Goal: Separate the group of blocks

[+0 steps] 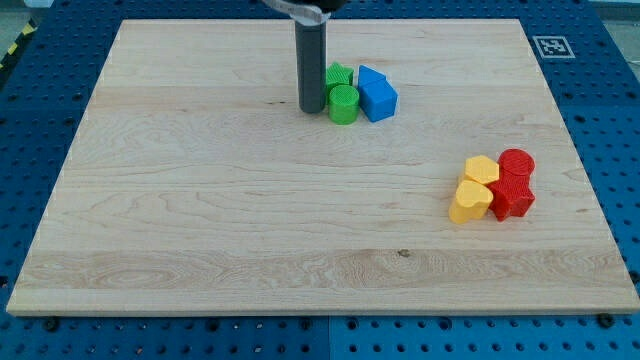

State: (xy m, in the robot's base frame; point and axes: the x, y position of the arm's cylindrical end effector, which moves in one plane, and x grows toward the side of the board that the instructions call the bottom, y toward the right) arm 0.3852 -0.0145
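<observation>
My tip stands at the view's upper middle, just left of a green round block and touching or nearly touching it. Behind that block sits a second green block, star-shaped. Two blue blocks lie right of the two green ones, touching them. These four form one cluster. At the view's right lies a second cluster: two yellow blocks side by side with a red round block and a red star-like block to their right, all touching.
The wooden board rests on a blue perforated table. A black-and-white marker tag sits off the board's upper right corner.
</observation>
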